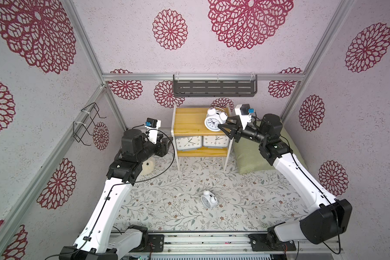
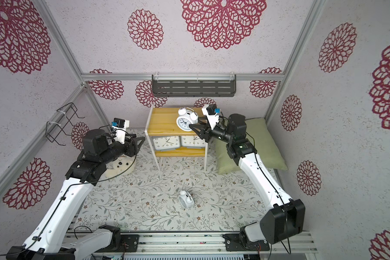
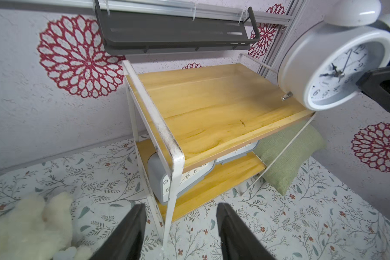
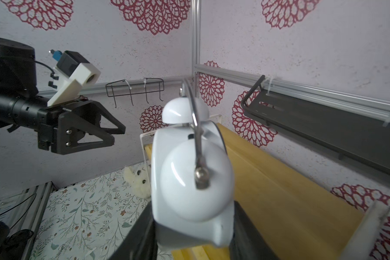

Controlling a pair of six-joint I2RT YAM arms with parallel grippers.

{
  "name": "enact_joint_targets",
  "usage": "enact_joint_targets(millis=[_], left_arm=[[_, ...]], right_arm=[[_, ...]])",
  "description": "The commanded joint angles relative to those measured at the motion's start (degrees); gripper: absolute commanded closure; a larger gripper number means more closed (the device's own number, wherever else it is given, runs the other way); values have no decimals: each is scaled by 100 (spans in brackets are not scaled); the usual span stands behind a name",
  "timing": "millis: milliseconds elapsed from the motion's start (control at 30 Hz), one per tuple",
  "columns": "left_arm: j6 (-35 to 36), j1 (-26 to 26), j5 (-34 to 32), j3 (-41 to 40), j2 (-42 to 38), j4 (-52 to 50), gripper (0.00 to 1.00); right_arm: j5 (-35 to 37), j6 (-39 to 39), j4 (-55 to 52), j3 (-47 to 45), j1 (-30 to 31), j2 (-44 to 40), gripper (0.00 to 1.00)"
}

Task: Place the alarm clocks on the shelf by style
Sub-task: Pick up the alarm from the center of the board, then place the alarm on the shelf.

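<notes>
We find the shelf's (image 1: 190, 121) top board bare on its left half; the right half is taken by a white clock (image 1: 214, 121) clamped in the right claw (image 1: 223, 128). The lower tier is filled side to side by two grey clocks (image 1: 188, 143) (image 1: 216, 141). The left claw (image 2: 138, 142), parted and empty, hangs just left of the shelf frame, above a plush toy (image 2: 122, 166). A pillow (image 1: 252, 155) blocks the shelf's right flank. Mid surface (image 1: 167, 180) lies open around a second white clock (image 1: 208, 198). A grey rack (image 1: 214, 88) overhangs the shelf.

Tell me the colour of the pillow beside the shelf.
Pale green pillow; a top view shows it best.
</notes>
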Motion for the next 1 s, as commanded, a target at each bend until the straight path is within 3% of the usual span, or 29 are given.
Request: enact_joint_targets(millis=[0,200,533,967], left_arm=[[-117,133,524,-19,135,174,49],[-68,240,772,-36,390,165,50],[-23,281,1110,147,928,131,61],[-2,325,1329,261,1237,200,69]], right_arm=[[147,97,-149,591,-122,148,61],[-18,133,-422,1160,-291,633,60],[-110,-38,-1113,2044,-344,1273,60],[-323,-315,-1575,2125,-375,1245,60]])
